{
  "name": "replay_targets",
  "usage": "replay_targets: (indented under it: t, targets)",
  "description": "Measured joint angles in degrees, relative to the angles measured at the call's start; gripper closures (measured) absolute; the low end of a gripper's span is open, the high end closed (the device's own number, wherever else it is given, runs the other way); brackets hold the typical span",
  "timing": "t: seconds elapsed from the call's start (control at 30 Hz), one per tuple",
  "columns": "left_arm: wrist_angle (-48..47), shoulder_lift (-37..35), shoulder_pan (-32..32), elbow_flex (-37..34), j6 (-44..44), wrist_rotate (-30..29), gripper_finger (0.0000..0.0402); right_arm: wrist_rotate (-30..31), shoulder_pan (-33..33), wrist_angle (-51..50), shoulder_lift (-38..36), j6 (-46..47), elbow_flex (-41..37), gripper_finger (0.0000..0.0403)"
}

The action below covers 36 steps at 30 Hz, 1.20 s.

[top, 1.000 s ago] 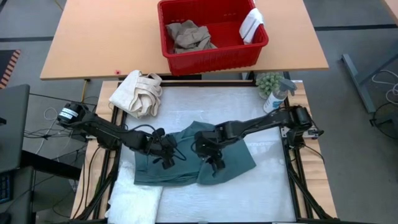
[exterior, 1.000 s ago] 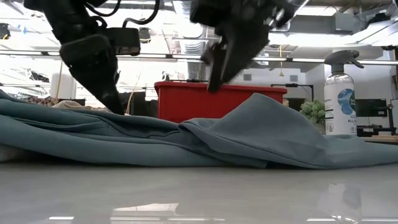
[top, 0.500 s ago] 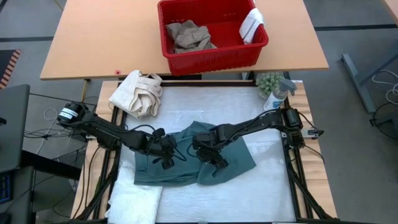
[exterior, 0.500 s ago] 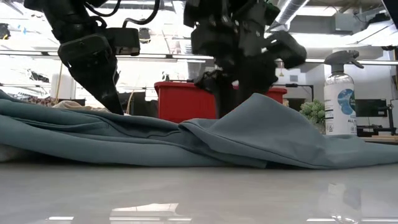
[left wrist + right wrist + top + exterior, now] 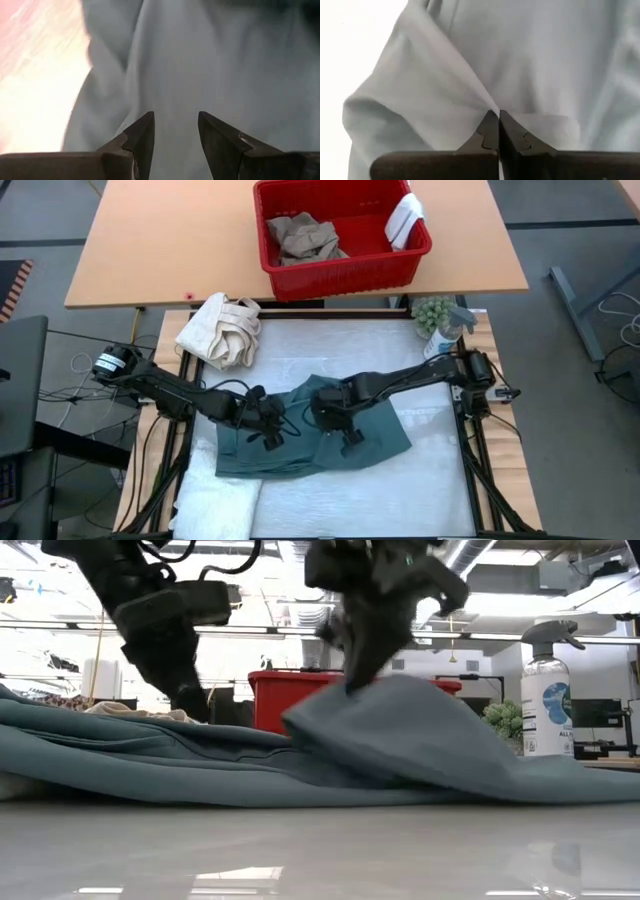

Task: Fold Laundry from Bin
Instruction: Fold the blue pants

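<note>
The red bin (image 5: 343, 235) stands on the wooden table (image 5: 150, 240) beyond the work surface, holding crumpled tan khaki trousers (image 5: 303, 237) at one side and a small white cloth (image 5: 405, 218) draped over the rim at the other. The right gripper (image 5: 338, 423) has its jaws pinched together on a fold of the teal-green garment (image 5: 375, 430), which lies spread on the white work surface (image 5: 430, 490); the low view shows that fold lifted clear. The right arm reaches in low from the table's right edge. The left gripper (image 5: 268, 430) hovers above the garment's left part, jaws partly apart with nothing between them, its arm stretched in from the left. A white textured towel (image 5: 215, 505) lies at the near-left corner.
</note>
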Motion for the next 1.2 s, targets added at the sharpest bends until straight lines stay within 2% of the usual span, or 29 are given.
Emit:
replay_targets:
  t: [0.23,0.4,0.53,0.67,0.8,0.9,1.0,1.2]
  targets:
    - [14.9,-0.02,2.61,0.02,0.56,5.85,0.026,6.35,0.04,-4.24,-6.93,3.82,2.21,0.0385]
    - [26.54,-0.02,6.24,0.02,3.6,13.31,0.026,14.61,2.14,-8.44,-12.5,6.25,2.21,0.0385]
    - [34.4,-0.02,10.48,0.02,6.35,18.39,0.026,17.45,4.68,-10.36,-16.84,8.18,2.23,0.0385]
    - [38.06,-0.02,15.71,0.03,7.18,25.24,0.026,19.93,7.47,-12.87,-19.6,10.44,2.21,0.0385]
    - [45.2,0.75,21.11,0.02,7.89,36.51,0.026,21.38,10.77,-13.21,-21.6,10.37,2.21,0.0385]
    - [53.21,3.14,24.65,0.04,3.6,47.06,0.026,23.49,12.86,-13.17,-21.73,10.1,2.21,0.0385]
    - [60.51,6.9,27.24,0.06,-2.56,54.72,0.026,26.75,14.15,-13.22,-21.59,9.51,2.21,0.0385]
    - [80.88,15.68,27.81,0.02,-16.73,61.47,0.0248,30.69,15.2,-13.04,-21.47,10.21,2.21,0.0385]
